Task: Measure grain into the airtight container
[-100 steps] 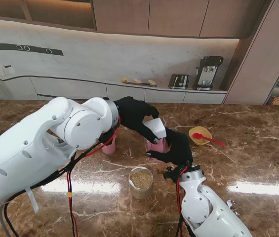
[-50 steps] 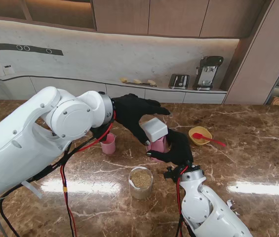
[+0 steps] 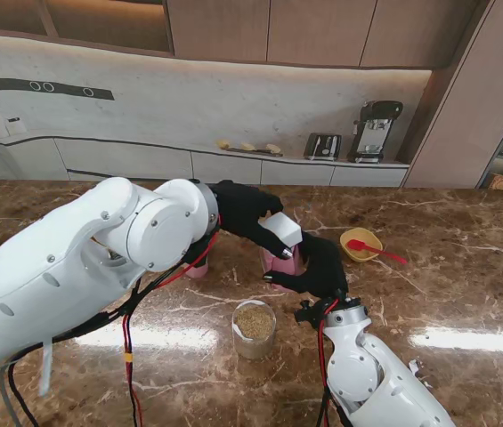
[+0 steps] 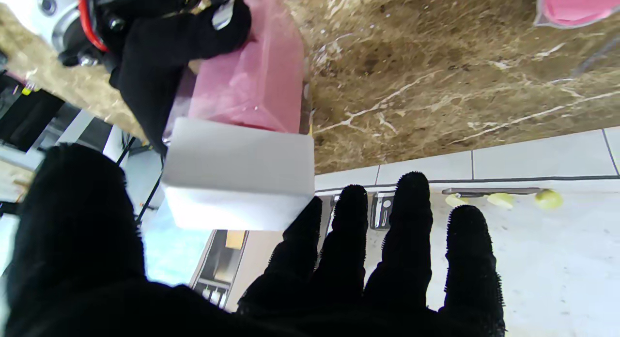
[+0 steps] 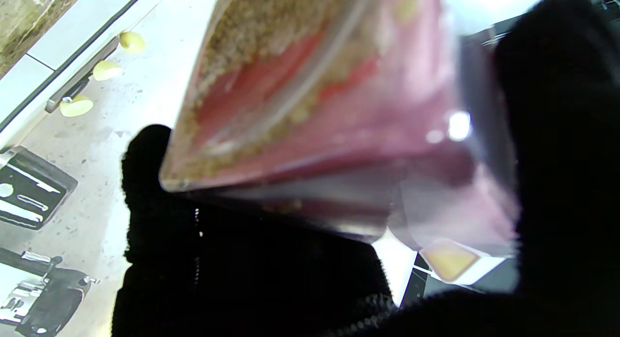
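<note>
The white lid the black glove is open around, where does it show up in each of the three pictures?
Stand view: white lid, mid-table, between the left hand's open fingers, on the pink container.
Left wrist view: lid between thumb and fingers.
Right wrist view: not in it.
Shared landmark: the pink container, held by the right hand.

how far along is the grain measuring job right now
Mostly done, it seems: the pink container already shows grain inside in the right wrist view. In hand: the right robot hand grips that container while the left robot hand is open around the white lid on it. Left: seating the lid and letting go.
</note>
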Controlling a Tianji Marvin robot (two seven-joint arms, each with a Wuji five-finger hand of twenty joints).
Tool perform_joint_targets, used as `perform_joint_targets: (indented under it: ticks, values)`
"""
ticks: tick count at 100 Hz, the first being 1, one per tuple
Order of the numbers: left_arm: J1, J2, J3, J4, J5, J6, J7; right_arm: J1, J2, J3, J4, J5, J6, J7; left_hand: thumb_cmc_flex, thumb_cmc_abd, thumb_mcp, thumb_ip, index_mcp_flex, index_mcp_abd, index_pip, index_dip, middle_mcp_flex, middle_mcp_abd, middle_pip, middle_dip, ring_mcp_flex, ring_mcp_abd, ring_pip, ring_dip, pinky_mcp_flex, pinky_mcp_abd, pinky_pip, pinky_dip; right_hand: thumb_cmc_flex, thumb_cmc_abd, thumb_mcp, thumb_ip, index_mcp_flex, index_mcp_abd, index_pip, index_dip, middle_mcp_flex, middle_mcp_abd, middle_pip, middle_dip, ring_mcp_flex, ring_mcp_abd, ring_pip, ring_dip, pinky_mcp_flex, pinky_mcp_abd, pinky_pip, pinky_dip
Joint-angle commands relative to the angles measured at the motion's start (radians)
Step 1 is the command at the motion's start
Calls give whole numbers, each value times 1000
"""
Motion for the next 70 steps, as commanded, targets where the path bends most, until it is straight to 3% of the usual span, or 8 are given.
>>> perform_joint_targets:
  ticks: [1,19,25,27,29,33,55,70]
  values:
    - [-20,1,7,-3,-16,24,0,-5,-2,-1,-1,5,0,14,-38,21,-18,34,8,-11,81,48,32,18,22,12,19,35,30,17,1,19,44,-14,351,198,357,66,127,-380,158,27,51,-160,79,29,40,-113,60,5,-5,-23,21,0]
    - [-15,-4,6,9,1,8,9,-4,-3,0,1,4,-4,12,197,15,-13,49,35,-108,172,157,35,-25,34,38,-4,3,7,-2,-13,40,40,-35,351,198,357,66,127,-381,157,27,51,-160,79,29,40,-112,60,5,-5,-23,21,0]
    - [-17,-2,-7,18,-48,-28,4,-4,-3,0,1,5,-4,12,411,-77,62,159,101,-209,-36,-5,-10,-73,2,26,-68,-35,-49,-54,-50,88,-25,-57,351,199,357,66,126,-379,158,27,52,-160,79,29,40,-113,60,5,-5,-23,21,0]
    - [-24,0,-13,24,-86,-47,-9,-4,-3,0,1,5,-4,12,378,-136,349,229,122,-275,-95,-79,-31,-89,-16,13,-92,-47,-69,-73,-61,98,-59,-61,352,199,357,66,127,-380,158,27,52,-159,80,29,40,-114,60,5,-5,-23,21,1]
    - [-33,3,-16,30,-127,-55,-23,-4,-3,0,1,4,-4,12,282,-194,834,62,120,-372,-158,-156,-65,-107,-41,-8,-139,-62,-98,-99,-86,100,-112,-70,351,198,357,66,128,-381,158,26,51,-160,79,29,40,-114,59,5,-5,-23,21,1]
    - [-44,7,-24,40,-211,-54,-38,-4,-3,1,2,4,-4,11,362,-208,985,-29,117,-443,-228,-241,-130,-120,-80,-43,-205,-72,-132,-124,-109,85,-202,-94,351,198,357,66,127,-381,157,26,52,-167,80,29,40,-114,60,5,-5,-23,21,1]
    - [-1,6,-99,57,-263,-146,-43,-4,-4,2,2,4,-4,9,330,-228,883,-27,-106,-414,-458,-483,-354,-149,-261,-137,-361,-95,-178,-150,-126,14,-445,1,352,199,356,66,127,-379,157,26,52,-167,79,29,40,-114,59,5,-5,-23,21,1]
    - [32,8,-121,34,-203,-137,-34,-3,-3,-1,2,5,-3,13,154,-190,273,-7,-119,-133,-421,-244,-342,-93,-228,-78,-318,-62,-155,-134,-117,20,-391,56,351,199,356,66,127,-382,157,26,51,-158,79,29,40,-114,59,5,-5,-23,21,1]
